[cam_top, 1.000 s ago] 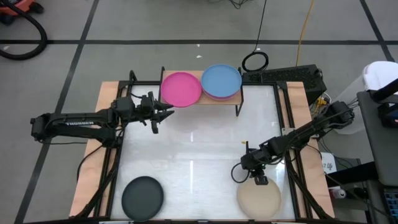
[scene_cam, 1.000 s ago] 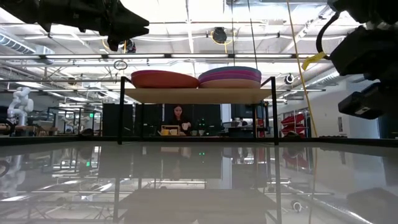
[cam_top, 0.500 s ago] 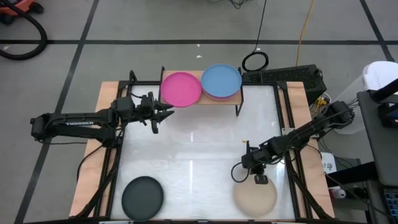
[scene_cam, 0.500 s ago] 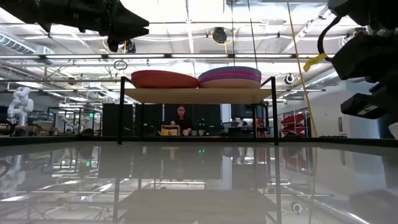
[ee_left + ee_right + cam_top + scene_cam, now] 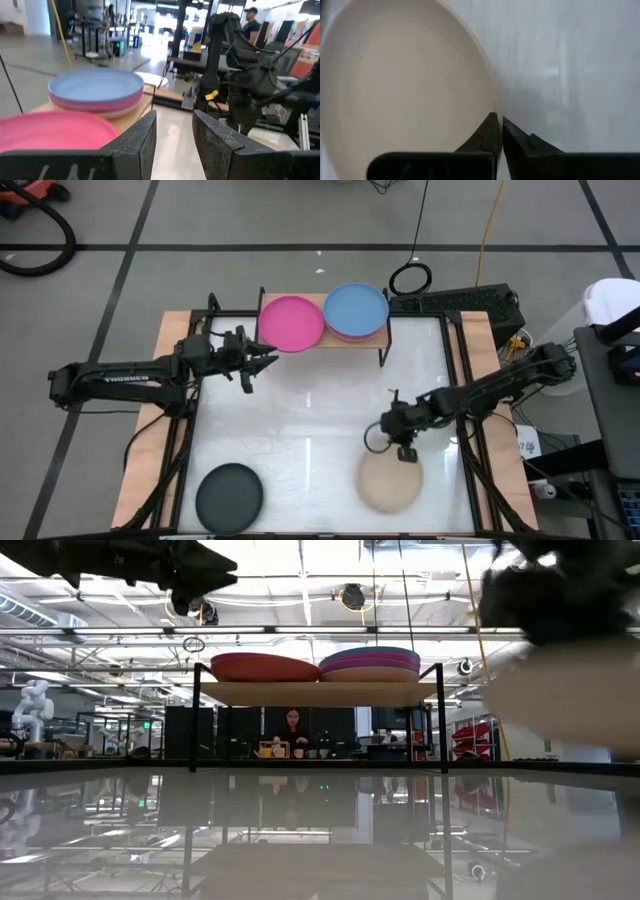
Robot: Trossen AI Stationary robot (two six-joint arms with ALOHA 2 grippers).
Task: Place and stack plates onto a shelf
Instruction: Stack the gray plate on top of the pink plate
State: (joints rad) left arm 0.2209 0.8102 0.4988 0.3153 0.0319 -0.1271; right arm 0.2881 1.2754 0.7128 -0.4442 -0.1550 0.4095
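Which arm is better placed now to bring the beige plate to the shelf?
The right arm. Its pincer is shut on the rim of the beige plate. The left pincer waits open beside the shelf, far from that plate.

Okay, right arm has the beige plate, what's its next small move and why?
Probably carry the beige plate on toward the shelf. The right gripper pinches its rim, it looks raised in the low view, and the blue-topped stack is across the table.

Ceiling strip lights are glaring off the glossy white table [image 5: 300, 830]; the beige plate [image 5: 570, 690] is smearing, seemingly motion-blurred.
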